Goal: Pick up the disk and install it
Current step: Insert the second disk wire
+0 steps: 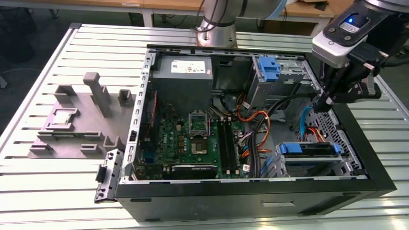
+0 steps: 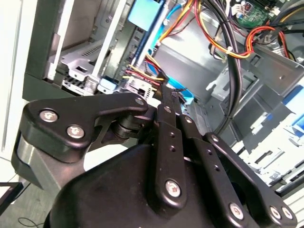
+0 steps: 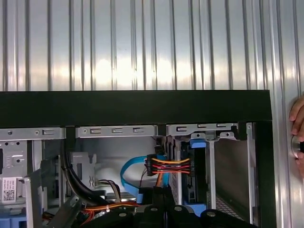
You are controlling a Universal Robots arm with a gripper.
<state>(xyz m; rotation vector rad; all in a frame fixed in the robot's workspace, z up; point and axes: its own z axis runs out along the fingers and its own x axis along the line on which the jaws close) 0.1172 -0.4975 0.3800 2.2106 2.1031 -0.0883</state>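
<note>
ribbed metal table (image 1: 51, 172), black gripper (image 1: 327, 101)

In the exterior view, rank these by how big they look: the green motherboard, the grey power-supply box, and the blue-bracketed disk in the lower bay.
1. Green motherboard, largest.
2. Grey power-supply box.
3. Disk, smallest as it shows; it sits in its bay, so part may be hidden.

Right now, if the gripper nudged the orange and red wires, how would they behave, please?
The wires would probably flex and spring back, as they bend in loose curves. They likely won't shift far, since they end in a black plug.
</note>
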